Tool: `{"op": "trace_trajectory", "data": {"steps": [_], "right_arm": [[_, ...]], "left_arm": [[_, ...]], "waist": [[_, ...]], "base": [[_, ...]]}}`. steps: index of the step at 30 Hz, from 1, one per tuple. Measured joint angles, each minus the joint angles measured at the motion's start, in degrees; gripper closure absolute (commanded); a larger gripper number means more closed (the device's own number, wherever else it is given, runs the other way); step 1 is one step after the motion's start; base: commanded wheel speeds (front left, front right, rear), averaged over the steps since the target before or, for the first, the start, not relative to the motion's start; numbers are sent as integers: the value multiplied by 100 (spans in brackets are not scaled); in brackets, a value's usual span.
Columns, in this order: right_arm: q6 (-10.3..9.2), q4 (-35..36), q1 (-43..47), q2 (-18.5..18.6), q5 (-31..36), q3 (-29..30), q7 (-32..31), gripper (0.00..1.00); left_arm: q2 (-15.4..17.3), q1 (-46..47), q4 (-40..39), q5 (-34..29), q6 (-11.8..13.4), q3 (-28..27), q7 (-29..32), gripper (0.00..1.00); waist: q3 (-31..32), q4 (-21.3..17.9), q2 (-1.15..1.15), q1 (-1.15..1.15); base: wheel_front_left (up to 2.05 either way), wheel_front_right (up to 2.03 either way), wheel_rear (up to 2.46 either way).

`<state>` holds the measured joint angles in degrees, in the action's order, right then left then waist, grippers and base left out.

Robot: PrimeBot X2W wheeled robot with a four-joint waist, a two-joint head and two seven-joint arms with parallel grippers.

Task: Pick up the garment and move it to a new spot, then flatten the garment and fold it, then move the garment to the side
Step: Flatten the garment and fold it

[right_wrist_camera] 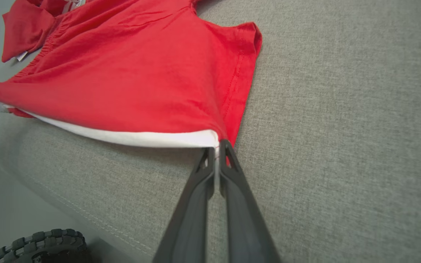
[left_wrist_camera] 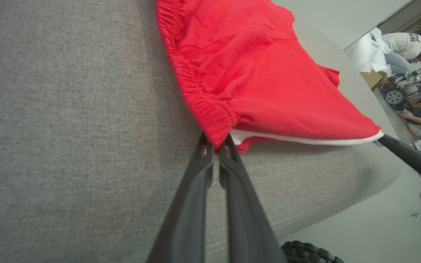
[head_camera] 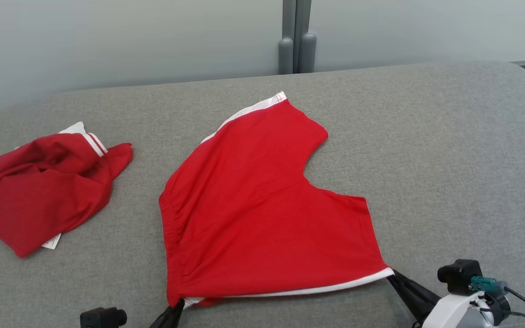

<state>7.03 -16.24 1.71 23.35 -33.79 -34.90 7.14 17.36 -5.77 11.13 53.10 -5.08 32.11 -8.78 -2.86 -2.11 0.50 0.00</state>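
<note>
At shorts (head_camera: 253, 205) hem: left gripper (head_camera: 178, 304), right gripper (head_camera: 392, 273) clamped.

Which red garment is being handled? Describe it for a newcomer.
On the grey padded surface, look at the middle. The red shorts lie spread out there, near corners pinched by the left gripper and right gripper. The other red garment, at the left, is crumpled and free.

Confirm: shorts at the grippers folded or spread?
Spread: shorts lie open on the cushion, both legs showing, near edge taut between left gripper and right gripper.
</note>
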Motion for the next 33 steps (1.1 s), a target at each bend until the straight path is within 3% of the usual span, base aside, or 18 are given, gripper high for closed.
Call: {"op": "trace_trajectory", "data": {"steps": [2,3,4,5,6,7,8,9,10,11,26,33], "right_arm": [[-8,-65,0,-52,45,-58,42,100],[-8,-99,1,-99,49,-73,65,95],[-9,-118,1,-146,53,-97,90,83],[-9,-136,1,-179,69,-122,94,67],[-8,-152,1,-192,102,-141,119,57],[-13,-165,1,-193,145,-151,147,39],[-14,-175,1,-185,191,-152,151,0],[-14,-186,1,-179,211,-152,189,0],[-24,-198,1,-172,215,-151,220,0],[-57,-210,1,-162,234,-151,244,0],[-73,-52,291,318,400,-179,294,0],[-299,207,233,554,412,230,431,0]], "left_arm": [[23,29,52,-97,0,33,25,100],[45,51,85,-120,0,57,33,100],[77,73,111,-160,2,85,67,100],[116,88,125,-209,4,115,77,91],[156,98,136,-259,5,133,105,74],[183,102,145,-309,13,138,121,63],[191,103,145,-339,13,144,130,55],[192,105,145,-372,26,157,155,36],[196,107,144,-417,63,171,169,9],[221,109,142,-469,64,198,169,0],[586,102,-176,-712,249,257,316,0],[572,95,-571,-572,309,-99,66,0]], "waist": [[-15,-9,0,0],[-22,-13,0,0],[-31,-19,0,0],[-40,-23,0,0],[-48,-28,0,0],[-57,-34,0,0],[-64,-39,0,0],[-72,-45,0,0],[-79,-49,0,0],[-85,-53,0,0],[-82,-72,0,0],[62,-145,0,0]], "base": [[0,0,0],[0,0,0],[0,0,0],[0,0,0],[0,0,0],[0,0,0],[0,0,0],[0,0,0],[0,0,0],[0,0,0],[0,0,0],[0,0,0]]}}
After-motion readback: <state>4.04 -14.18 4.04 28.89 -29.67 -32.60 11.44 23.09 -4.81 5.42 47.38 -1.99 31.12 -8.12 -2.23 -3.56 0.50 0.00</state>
